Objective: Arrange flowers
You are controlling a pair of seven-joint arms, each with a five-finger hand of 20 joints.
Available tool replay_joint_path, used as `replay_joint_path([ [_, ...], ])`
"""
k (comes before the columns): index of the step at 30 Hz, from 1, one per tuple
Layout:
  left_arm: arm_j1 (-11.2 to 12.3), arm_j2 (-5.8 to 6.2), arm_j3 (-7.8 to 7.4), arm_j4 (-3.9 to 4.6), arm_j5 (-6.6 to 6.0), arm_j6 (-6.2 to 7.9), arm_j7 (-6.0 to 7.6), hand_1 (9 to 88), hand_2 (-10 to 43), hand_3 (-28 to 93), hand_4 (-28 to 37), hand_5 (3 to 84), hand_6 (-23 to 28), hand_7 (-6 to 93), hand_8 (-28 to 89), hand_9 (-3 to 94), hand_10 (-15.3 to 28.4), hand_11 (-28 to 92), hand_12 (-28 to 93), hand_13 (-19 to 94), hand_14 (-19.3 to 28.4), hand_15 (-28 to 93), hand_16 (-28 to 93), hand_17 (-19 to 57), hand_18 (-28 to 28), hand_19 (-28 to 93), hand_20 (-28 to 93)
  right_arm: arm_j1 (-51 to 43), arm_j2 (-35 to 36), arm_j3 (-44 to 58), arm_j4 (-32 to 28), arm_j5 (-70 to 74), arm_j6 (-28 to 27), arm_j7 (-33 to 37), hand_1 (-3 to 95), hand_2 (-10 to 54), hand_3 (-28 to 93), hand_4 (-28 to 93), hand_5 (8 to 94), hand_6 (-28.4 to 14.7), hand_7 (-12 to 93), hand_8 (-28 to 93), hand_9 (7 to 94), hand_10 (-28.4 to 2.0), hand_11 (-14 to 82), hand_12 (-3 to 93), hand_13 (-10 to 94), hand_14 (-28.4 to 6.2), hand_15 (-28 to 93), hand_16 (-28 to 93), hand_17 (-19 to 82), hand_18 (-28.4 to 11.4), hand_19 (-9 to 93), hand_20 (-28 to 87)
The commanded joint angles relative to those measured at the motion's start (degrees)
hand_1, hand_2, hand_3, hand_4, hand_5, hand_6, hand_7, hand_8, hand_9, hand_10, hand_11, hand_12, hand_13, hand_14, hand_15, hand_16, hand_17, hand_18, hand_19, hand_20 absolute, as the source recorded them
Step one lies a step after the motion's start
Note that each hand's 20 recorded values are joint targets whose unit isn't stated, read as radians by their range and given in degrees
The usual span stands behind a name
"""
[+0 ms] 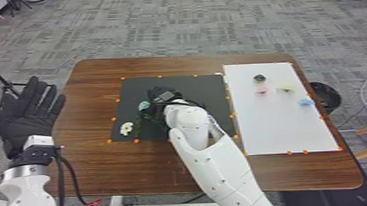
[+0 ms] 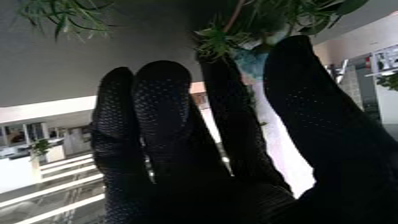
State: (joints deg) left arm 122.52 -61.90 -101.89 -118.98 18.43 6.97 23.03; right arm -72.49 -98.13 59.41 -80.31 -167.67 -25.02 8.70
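Over the dark mat (image 1: pixel 140 87), the right hand (image 1: pixel 165 96) has its fingers (image 2: pixel 162 100) extended and its thumb (image 2: pixel 306 95) standing apart, the blue-green bloom (image 2: pixel 251 62) between; whether they touch it, I cannot tell. That partial opening probably leaves room to take the bloom without crushing petals. Near the mat's edge is a white flower (image 1: pixel 126 128), making two blooms there, probably kept close so the arrangement can grow around them. Across on the one white board (image 1: pixel 284 131) I count four flower heads: one dark (image 1: pixel 260 78), one pink (image 1: pixel 262 90), one pale (image 1: pixel 286 88), one blue (image 1: pixel 305 102). They sit spaced, presumably so each can be reached alone. Both surfaces lie on the brown counter (image 1: pixel 94 165). Beyond its side, the left hand (image 1: pixel 28 115) is open and empty, likely parked clear of the work.
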Motion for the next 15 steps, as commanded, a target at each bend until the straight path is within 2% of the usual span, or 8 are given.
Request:
replay_joint_path([
  [1, 0.86, -0.48, -0.14, -0.57, -0.09, 0.18, -0.19, 24.1, 15.3, 70, -28.3, 38.4, 7.6, 11.6, -10, 29.4, 12.3, 15, 5, 23, 12.5, 16, -3, -5.8, 13.2, 33, 8, -0.38, 0.16, -0.05, -1.25, -6.16, -1.61, -1.45, 39.7, -2.9, 76, -24, 61.0, -5.3, 14, -11, 42.2, -18.7, 7.2, 10.8, 62, -11.7, 74, 27, 34, -21.9, 81, 29],
  [7, 0.85, -0.63, -0.05, -0.53, -0.02, 0.2, -0.32, 24.1, 15.4, 70, -28.3, 38.5, 7.7, 11.5, -10, 29.5, 12.2, 15, 5, 23, 12.6, 16, -3, -5.9, 13.3, 33, 8, -0.38, 0.37, -0.36, -1.32, -6.16, -1.33, -0.8, 39.9, -3.0, 77, -24, 59.2, -3.9, 14, -12, 42.0, -18.2, 7.5, 10.6, 62, -11.8, 74, 27, 34, -22.0, 81, 29],
  [15, 1.01, -0.94, 0.03, -0.45, 0.05, 0.52, -0.78, 24.1, 15.4, 70, -28.3, 38.4, 7.7, 11.6, -10, 29.5, 12.2, 15, 5, 23, 12.7, 16, -3, -5.9, 13.3, 33, 8, 0.53, 2.39, -0.88, -2.46, -2.4, 0.25, 3.15, 39.6, -3.4, 77, -24, 57.9, -5.2, 13, -11, 41.6, -19.2, 8.2, 10.5, 62, -11.7, 74, 26, 35, -22.1, 81, 29],
])
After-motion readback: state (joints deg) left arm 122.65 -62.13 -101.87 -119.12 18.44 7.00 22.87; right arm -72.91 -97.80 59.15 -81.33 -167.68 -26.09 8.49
